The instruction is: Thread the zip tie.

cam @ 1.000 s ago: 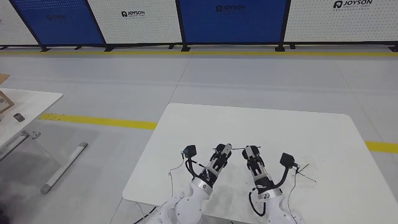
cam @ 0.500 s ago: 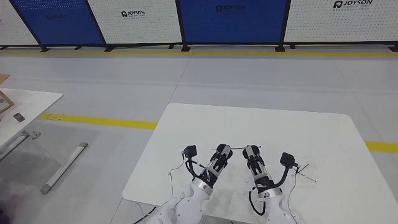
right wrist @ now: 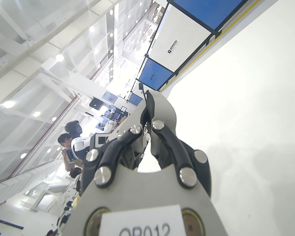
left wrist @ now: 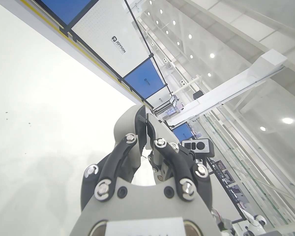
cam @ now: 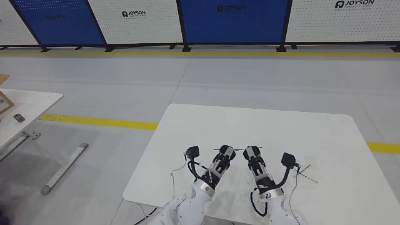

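My two grippers hover side by side well above the front part of the white table [cam: 262, 125]. The left gripper [cam: 227, 151] [left wrist: 146, 122] is shut, its pads pressed together on a thin black zip tie [cam: 215, 149]. The right gripper [cam: 249, 152] [right wrist: 147, 100] is shut too, and a short black end of the zip tie [right wrist: 140, 86] sticks out past its tips. In the top view the tie shows as a thin dark line running sideways through both grippers, which are a small gap apart.
A few more thin black ties [cam: 307, 174] lie on the table by the right arm's elbow. The table's front edge [cam: 187, 204] runs close below the arms. A second white table [cam: 25, 109] stands far to the left.
The left gripper has edged slightly toward the right gripper. The right gripper has barely moved.
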Available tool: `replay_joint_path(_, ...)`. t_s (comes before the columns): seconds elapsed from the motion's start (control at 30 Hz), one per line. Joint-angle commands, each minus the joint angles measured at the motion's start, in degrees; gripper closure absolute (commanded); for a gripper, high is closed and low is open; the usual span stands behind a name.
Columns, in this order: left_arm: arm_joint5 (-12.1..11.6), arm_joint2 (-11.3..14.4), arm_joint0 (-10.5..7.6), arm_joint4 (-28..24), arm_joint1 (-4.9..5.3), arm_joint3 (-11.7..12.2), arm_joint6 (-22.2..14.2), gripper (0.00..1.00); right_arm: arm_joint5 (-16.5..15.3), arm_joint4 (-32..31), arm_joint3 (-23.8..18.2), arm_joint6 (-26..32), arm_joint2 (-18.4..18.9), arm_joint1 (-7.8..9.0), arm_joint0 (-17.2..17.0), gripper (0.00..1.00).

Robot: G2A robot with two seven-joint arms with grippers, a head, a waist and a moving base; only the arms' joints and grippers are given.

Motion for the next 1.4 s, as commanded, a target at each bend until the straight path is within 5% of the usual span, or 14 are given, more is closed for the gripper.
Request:
replay_joint_path(0.0, 0.0, -0.1, 0.06, 0.2, 0.01, -0.1, -0.1, 1.00, 0.1, 0.0, -0.1, 0.2, 0.1, 0.01, 0.0, 1.00)
replay_joint_path(0.47, 0.0, -0.4, 0.34, 1.1, 0.03, -0.3, -0.8, 1.00, 2.7, 3.7, -0.1, 6.9, 0.9, 0.16, 1.0, 1.00)
replay_joint_path(0.57, 0.3, -0.4, 0.34, 0.9, -0.01, -0.3, -0.7, 1.00, 2.6, 3.0, -0.2, 6.2, 0.8, 0.16, 0.8, 0.72)
replay_joint_path(0.67, 0.7, -0.5, 0.25, 0.8, -0.06, -0.2, -0.7, 1.00, 2.4, 2.1, -0.5, 4.9, 0.7, 0.13, 0.4, 0.67)
replay_joint_path(1.37, 1.8, 0.0, -0.53, 1.3, -0.50, 0.9, 0.1, 1.00, -0.1, 1.5, -1.8, 2.6, 2.4, 0.43, -1.4, 0.82)
